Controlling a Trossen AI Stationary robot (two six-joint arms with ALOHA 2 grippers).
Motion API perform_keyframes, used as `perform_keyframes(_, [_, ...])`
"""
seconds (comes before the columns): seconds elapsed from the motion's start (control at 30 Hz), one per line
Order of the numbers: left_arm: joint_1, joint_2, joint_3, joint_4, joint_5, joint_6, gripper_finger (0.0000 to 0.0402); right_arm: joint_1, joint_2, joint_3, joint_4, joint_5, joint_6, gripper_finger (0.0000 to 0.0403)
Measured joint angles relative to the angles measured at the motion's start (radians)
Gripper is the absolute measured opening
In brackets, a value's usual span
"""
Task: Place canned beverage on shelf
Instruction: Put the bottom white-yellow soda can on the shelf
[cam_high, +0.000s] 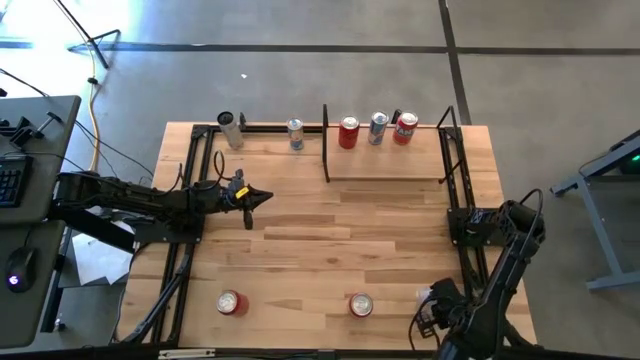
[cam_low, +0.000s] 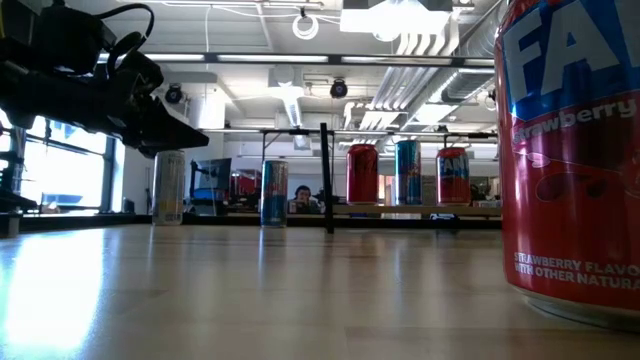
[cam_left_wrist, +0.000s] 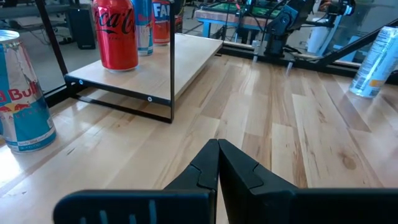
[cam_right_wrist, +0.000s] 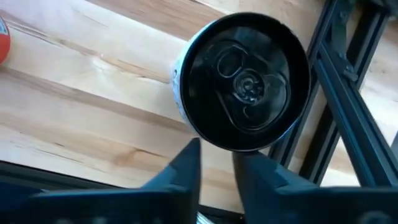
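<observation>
A white can with a dark top (cam_right_wrist: 249, 90) stands at the table's near right corner (cam_high: 426, 296), beside a black frame bar (cam_right_wrist: 348, 118). My right gripper (cam_right_wrist: 216, 160) points down over the can's near rim, its fingers a narrow gap apart with only wood showing between them. The shelf (cam_high: 385, 165) at the far right carries three cans (cam_high: 378, 127). My left gripper (cam_high: 262, 197) waits shut above the table's left middle. My right gripper comes from above, its fingertips (cam_right_wrist: 193, 149) at the near edge of the white can's top rim (cam_right_wrist: 227, 148). I cannot tell whether they touch the rim. The can stands on the table.
Two red cans (cam_high: 232, 302) (cam_high: 361, 305) stand near the front edge; one looms large in the low view (cam_low: 570, 150). A silver can (cam_high: 231, 128) and a blue can (cam_high: 295, 132) stand at the far edge, left of the shelf. Black frame rails (cam_high: 465, 250) run along both table sides.
</observation>
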Motion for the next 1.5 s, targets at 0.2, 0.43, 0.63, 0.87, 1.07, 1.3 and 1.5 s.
perform_keyframes(0.2, [0.000,0.000,0.000,0.000,0.000,0.024,0.0000,-0.052,0.000,0.000,-0.003,0.014,-0.144,0.0004])
perform_keyframes(0.43, [0.000,0.000,0.000,0.000,0.001,0.045,0.0000,-0.127,0.000,0.000,-0.003,0.024,-0.248,0.0022])
perform_keyframes(0.63, [0.000,0.000,0.000,0.000,0.003,0.062,0.0000,-0.203,0.000,0.000,-0.003,0.061,-0.379,0.0067])
perform_keyframes(0.87, [0.000,0.000,0.000,-0.003,0.003,0.062,0.0000,-0.308,0.000,0.003,0.011,0.100,-0.622,0.0116])
perform_keyframes(1.07, [0.000,0.000,0.000,-0.024,0.003,0.065,0.0000,-0.317,0.000,0.066,0.014,0.012,-0.698,0.0060])
perform_keyframes(1.3, [0.000,0.000,0.000,-0.059,0.003,0.070,0.0000,-0.241,-0.002,0.091,0.006,-0.120,-0.533,0.0007])
perform_keyframes(1.5, [0.000,0.000,0.000,-0.064,0.000,0.070,0.0000,-0.193,-0.002,0.087,-0.004,-0.152,-0.369,0.0100])
